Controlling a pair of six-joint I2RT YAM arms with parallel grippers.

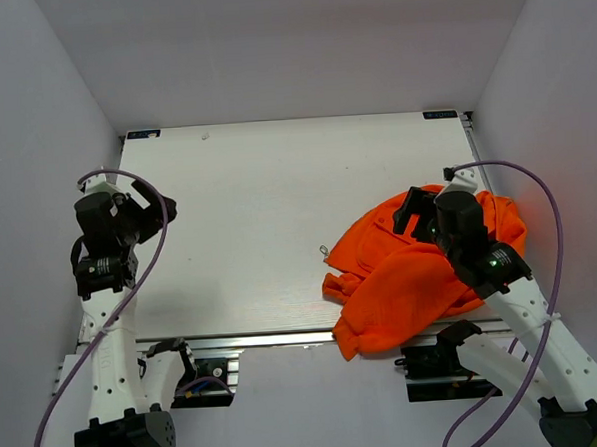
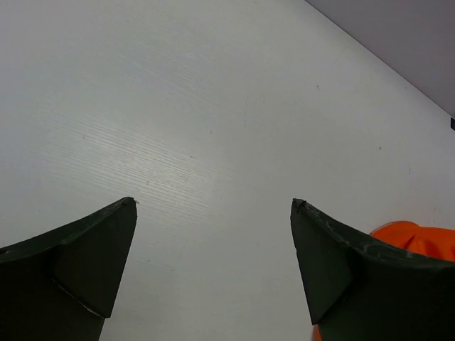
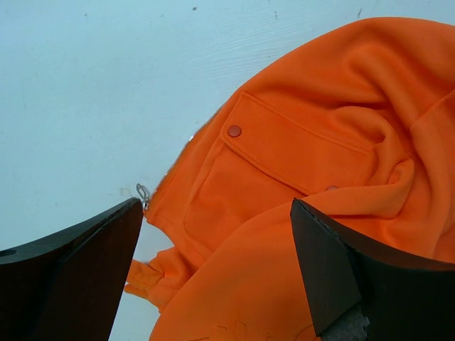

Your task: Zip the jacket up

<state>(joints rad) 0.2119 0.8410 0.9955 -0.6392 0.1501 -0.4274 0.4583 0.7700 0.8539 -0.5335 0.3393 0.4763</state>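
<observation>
Dark wedge-fingered left claw (image 2: pixel 213 202) and right claw (image 3: pixel 217 202) gape released; soft orange jacket (image 1: pixel 392 279) lies crumpled.

i seem to be driving this from a robotics lab cell: a white table (image 1: pixel 247 186) boxed by plain pale walls (image 1: pixel 299 43), an aluminium rail (image 1: pixel 285 338) along its near edge, purple cables (image 1: pixel 558 230) trailing.
</observation>
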